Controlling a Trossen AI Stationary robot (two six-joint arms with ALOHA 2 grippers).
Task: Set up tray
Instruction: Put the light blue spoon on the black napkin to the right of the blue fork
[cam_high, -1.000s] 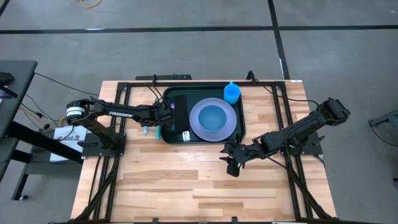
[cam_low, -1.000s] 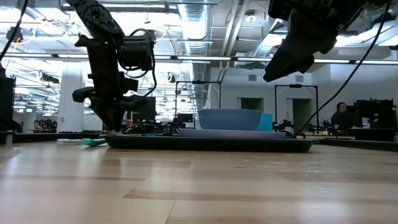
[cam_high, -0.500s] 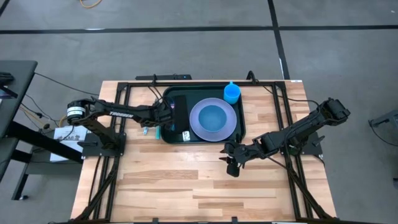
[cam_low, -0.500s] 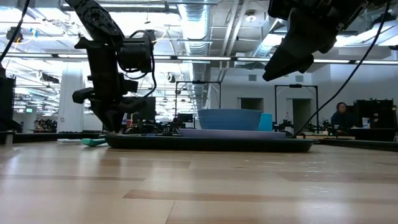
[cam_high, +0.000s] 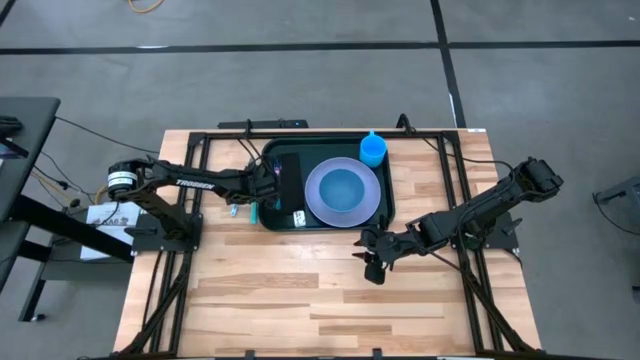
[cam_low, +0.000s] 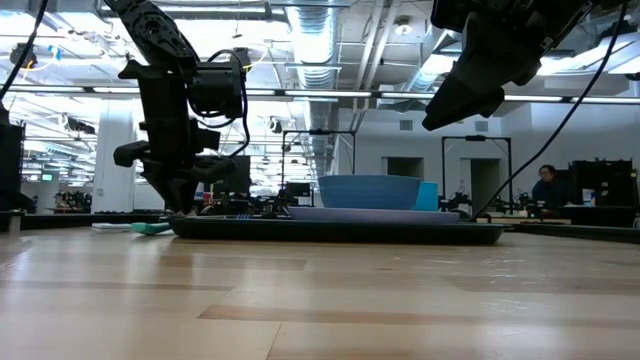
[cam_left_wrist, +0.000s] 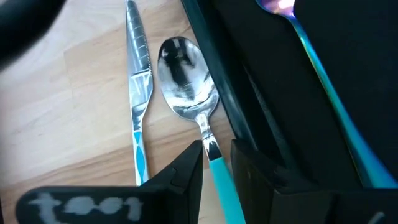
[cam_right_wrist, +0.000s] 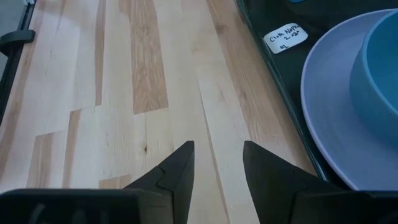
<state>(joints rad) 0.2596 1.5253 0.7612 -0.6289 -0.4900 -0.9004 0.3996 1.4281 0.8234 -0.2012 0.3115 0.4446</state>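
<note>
At the far middle of the table (cam_high: 300, 300) sits the tray (cam_high: 272, 215), dark, rigid-looking, raised rim; it carries a lavender plate (cam_high: 372, 205) with a blue bowl (cam_high: 342, 188) on it, a black napkin (cam_high: 290, 170) at the plate's left and a blue cup (cam_high: 373, 148) at its far right corner. Just outside the tray's left rim lie a spoon (cam_left_wrist: 189, 87) and a knife (cam_left_wrist: 138, 87), both teal-handled, flat on the wood; a fork (cam_left_wrist: 323, 68) rests on the napkin. Left gripper (cam_left_wrist: 217, 163) is low over the spoon, fingers slightly apart, straddling the teal handle, not visibly pinching it. Right gripper (cam_right_wrist: 217, 163) hovers off the tray's near right corner, fingers apart, holding nothing. Judgement: spoon is light, stiff, polished and likely slippery; lying flat it offers little height. Best hold looks to be across the handle near the neck, where the fingers already sit; the bowl end would probably slide.
</note>
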